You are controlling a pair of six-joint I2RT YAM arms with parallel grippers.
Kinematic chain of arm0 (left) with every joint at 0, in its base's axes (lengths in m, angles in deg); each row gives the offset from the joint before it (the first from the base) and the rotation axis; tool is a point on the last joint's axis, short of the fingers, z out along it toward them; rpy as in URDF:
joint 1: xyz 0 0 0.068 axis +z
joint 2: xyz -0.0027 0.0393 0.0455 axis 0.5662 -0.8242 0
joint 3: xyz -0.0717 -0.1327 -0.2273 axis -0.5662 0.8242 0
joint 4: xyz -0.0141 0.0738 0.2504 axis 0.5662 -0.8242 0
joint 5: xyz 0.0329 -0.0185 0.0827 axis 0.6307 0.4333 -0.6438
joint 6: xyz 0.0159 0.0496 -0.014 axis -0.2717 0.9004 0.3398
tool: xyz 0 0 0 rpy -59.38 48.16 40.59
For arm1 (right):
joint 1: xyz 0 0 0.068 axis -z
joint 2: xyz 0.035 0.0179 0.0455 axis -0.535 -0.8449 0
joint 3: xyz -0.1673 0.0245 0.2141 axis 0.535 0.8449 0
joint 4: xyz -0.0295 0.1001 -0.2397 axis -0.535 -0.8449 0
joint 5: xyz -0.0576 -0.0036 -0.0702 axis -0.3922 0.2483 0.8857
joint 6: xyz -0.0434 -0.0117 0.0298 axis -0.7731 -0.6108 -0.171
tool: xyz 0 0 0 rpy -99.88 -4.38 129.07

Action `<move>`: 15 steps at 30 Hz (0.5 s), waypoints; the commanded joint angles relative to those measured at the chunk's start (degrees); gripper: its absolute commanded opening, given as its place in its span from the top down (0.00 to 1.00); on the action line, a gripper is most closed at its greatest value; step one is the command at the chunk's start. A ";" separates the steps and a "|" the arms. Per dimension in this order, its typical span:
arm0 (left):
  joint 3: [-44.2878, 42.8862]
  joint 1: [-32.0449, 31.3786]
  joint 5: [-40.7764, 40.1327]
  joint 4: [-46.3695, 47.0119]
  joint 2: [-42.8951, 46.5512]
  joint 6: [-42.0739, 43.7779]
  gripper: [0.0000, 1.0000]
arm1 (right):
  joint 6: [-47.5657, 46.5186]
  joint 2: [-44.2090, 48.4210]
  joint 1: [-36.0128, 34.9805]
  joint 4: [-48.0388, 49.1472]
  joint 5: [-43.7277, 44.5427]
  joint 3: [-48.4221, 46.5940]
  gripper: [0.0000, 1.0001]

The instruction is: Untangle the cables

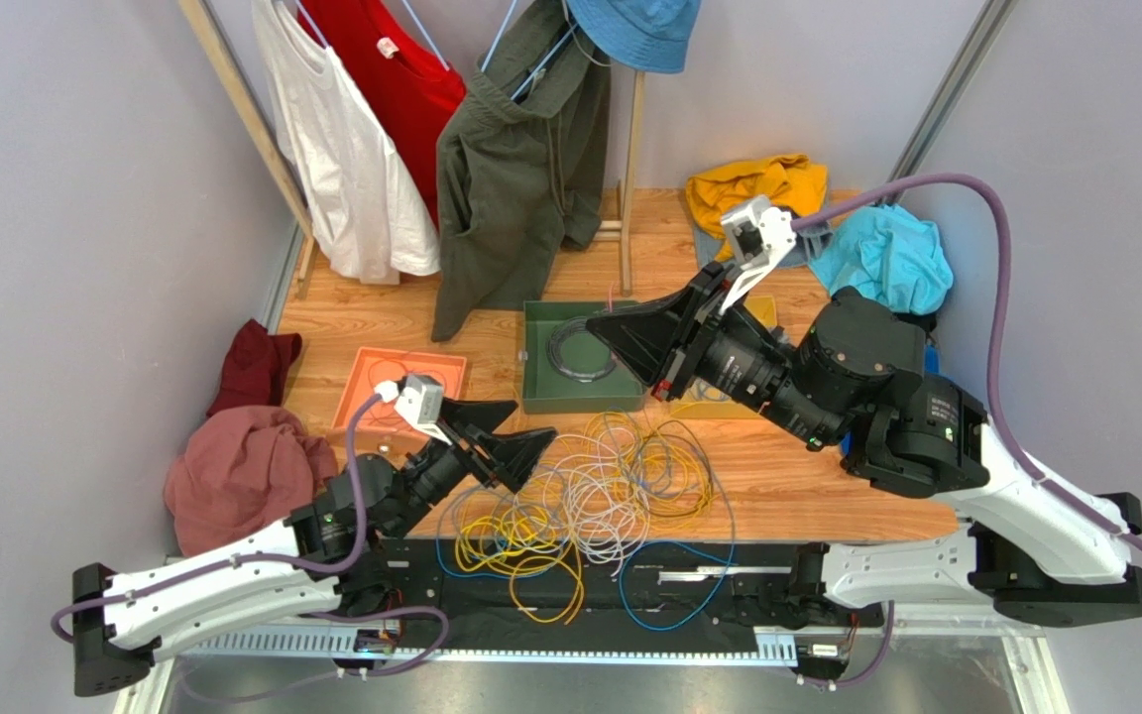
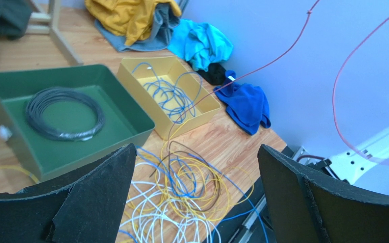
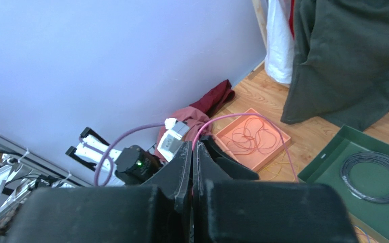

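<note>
While the right gripper was clamped shut on a red cable, high at mid-frame, the left gripper was held wide open and empty over the cables at lower centre. One cable, it seemed, was being drawn out; next, the cables likely needed pinning down.

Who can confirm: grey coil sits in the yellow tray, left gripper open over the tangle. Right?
Wrong tray. The grey coil lies in the green tray, clear in the left wrist view; the yellow tray holds blue cable. And yes, the left gripper is open over the tangle.
</note>
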 commanded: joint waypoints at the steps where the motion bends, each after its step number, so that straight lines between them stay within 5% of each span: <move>1: 1.73 -0.16 8.68 21.06 -6.96 10.46 0.01 | 2.33 -1.24 -1.06 -3.49 -4.47 -4.96 1.00; 5: 3.66 -0.60 14.15 34.50 -19.59 13.20 0.01 | 4.35 -2.38 -1.76 -4.54 -7.37 -8.39 1.00; 15: 2.10 -1.13 12.21 66.42 -46.51 14.61 0.01 | 9.71 -5.63 -2.99 -7.79 -13.53 -17.26 1.00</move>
